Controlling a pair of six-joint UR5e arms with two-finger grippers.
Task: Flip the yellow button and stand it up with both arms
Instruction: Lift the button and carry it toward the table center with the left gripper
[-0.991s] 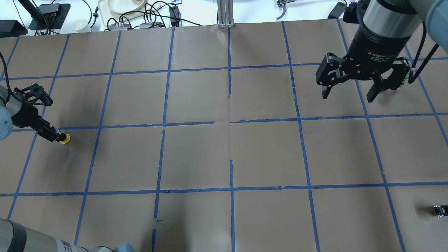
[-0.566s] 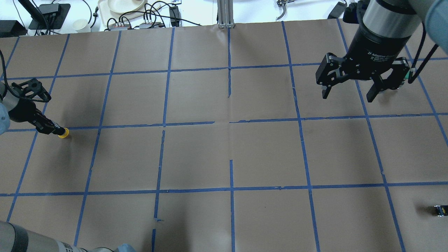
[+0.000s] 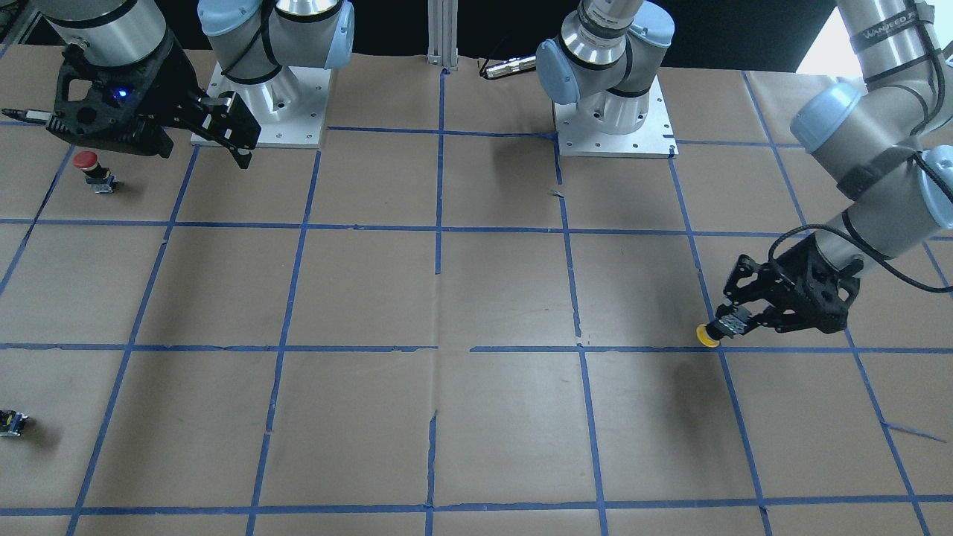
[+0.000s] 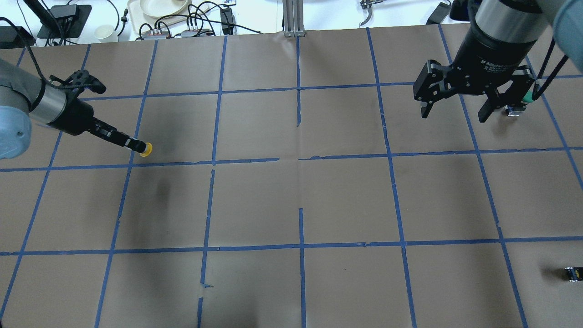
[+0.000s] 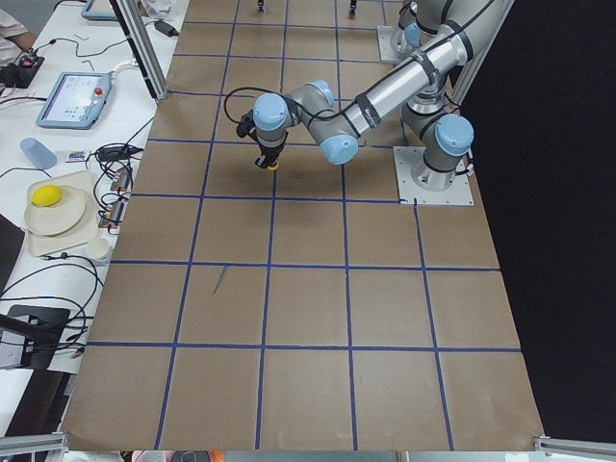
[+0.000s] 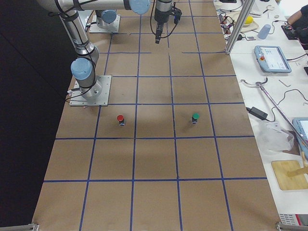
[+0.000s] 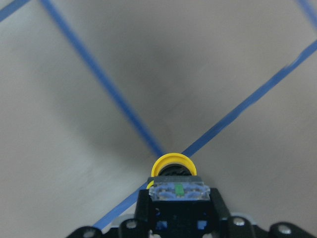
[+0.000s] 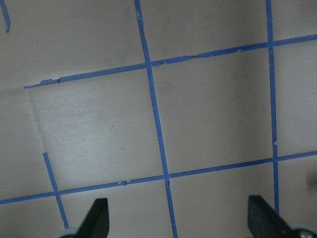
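Matt brown paper with blue tape; smooth plastic yellow button.

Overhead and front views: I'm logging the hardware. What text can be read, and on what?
"2F Adaptive Gr...", on the body of the right gripper; the smaller lines under it are too small to read.
"WANJEED", rest unclear, on the left arm.
No other text is legible.

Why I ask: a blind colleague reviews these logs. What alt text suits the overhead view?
The left gripper holds the yellow button, cap pointing down, over the left of the blue-gridded table; the right gripper hangs open at far right.
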